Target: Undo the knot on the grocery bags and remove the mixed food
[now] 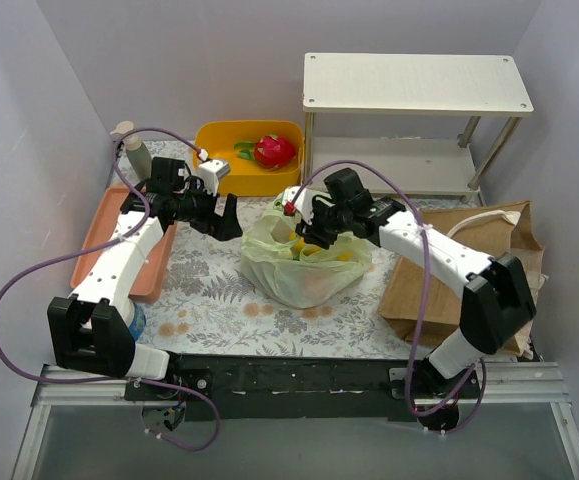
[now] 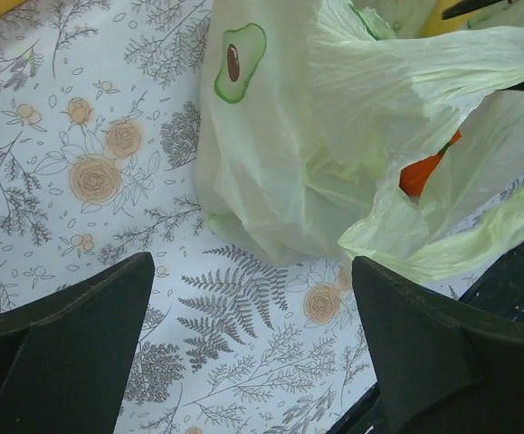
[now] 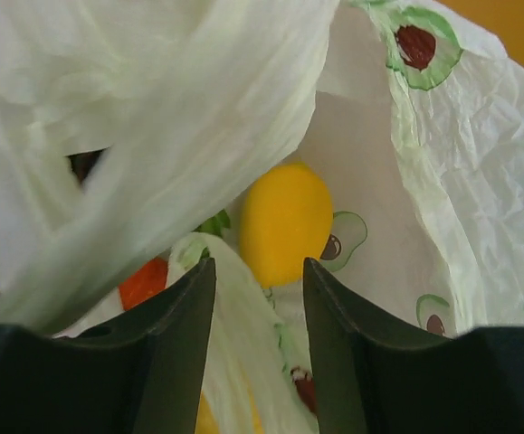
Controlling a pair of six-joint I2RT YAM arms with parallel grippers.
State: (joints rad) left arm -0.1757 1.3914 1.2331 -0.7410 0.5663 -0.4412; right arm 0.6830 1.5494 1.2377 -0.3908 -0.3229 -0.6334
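While the green bag (image 1: 304,268) is sitting mid-table on the floral mat (image 1: 209,300), the overhead view is showing an arm on each side of it. The left gripper (image 1: 227,222) is hanging just beside its left flank, jaws spread wide and holding nothing. The right gripper (image 1: 309,240) is sitting in its crumpled top. The brown tote (image 1: 449,285) is lying flat under the right arm.

From the left wrist, the wide fingers (image 2: 71,348) are framing bare mat, with the bag's side just ahead. Something orange (image 2: 424,174), probably the carrot, is peeking through an opening in the film.

From the right wrist, the jaws are standing narrow, with a fold of film lying in the gap but not looking pinched. A yellow pear (image 3: 284,221) is showing just beyond them inside the bag.

The film is looking thin, limp and slippery, and likely to tear if yanked, so I judge the bunched handles are offering the better hold. The pear, light, hard and rounded, is calling for a grip across its middle.
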